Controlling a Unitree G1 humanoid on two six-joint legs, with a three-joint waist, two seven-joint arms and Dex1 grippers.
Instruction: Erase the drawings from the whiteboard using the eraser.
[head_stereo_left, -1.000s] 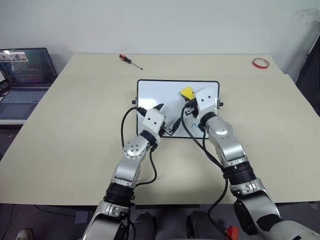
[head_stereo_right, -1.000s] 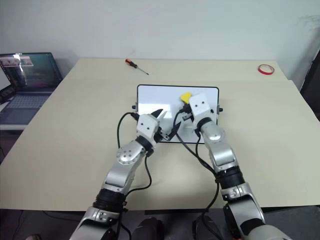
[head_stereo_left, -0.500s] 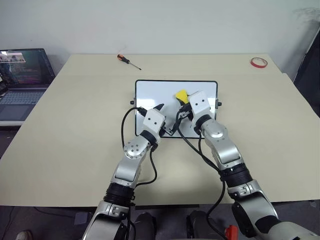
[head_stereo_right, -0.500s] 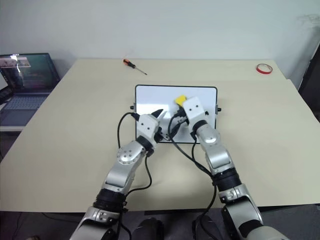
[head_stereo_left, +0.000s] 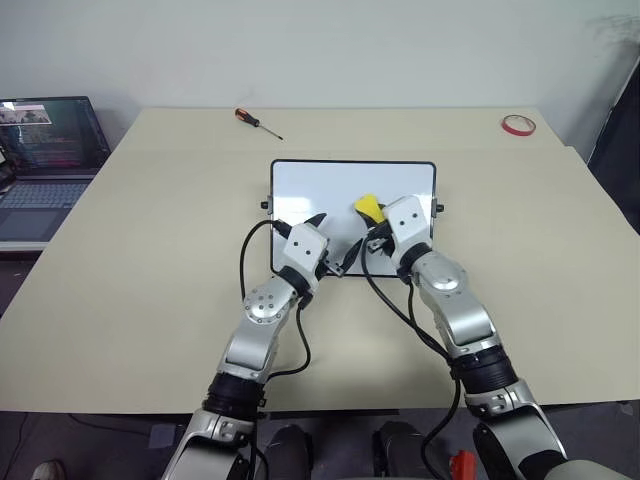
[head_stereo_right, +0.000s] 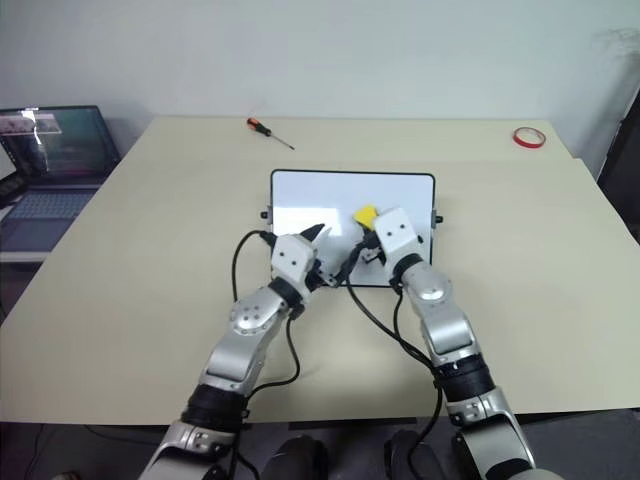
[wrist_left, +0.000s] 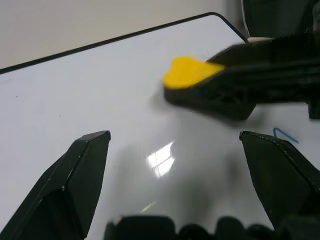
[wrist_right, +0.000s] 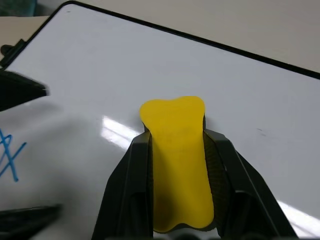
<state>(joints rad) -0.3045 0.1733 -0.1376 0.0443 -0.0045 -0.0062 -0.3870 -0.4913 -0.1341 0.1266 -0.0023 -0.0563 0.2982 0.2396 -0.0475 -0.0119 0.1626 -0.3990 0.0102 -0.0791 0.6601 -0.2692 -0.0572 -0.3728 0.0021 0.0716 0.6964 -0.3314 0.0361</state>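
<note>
Over the whiteboard (head_stereo_left: 320, 185) our right hand (head_stereo_left: 372, 222) clamps the yellow eraser (head_stereo_left: 368, 207); our left hand (head_stereo_left: 330, 240) gapes empty beside it. Blue drawings (wrist_right: 9, 155) remain. Beige surface (head_stereo_left: 150, 230), laptop (head_stereo_left: 45, 150) alongside.

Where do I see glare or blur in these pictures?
Left wrist view: a bright glare patch on the whiteboard, and the right hand with the eraser looks blurred. Right wrist view: glare streak beside the eraser.
</note>
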